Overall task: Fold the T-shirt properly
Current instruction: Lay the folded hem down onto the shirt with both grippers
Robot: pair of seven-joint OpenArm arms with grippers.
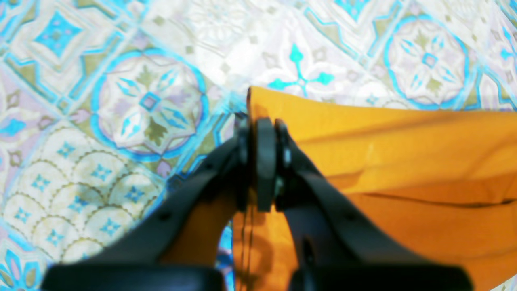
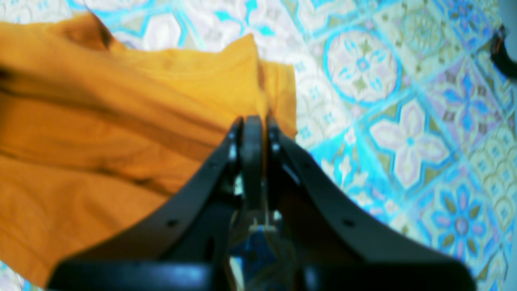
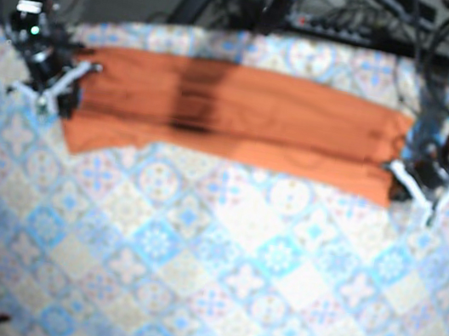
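Our left gripper [image 1: 262, 131] and right gripper [image 2: 253, 131] each pinch a shirt [image 3: 241, 119] end; we should carry both evenly, with it taut.

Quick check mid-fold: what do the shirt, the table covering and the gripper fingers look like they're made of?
Shirt: soft, matte orange knit, probably cotton; it sags in loose folds. Table covering: printed cloth or vinyl, cannot tell which; it glares pale under the light. Fingers of the left gripper: matte black plastic, seemingly; smooth moulded shape with small holes.
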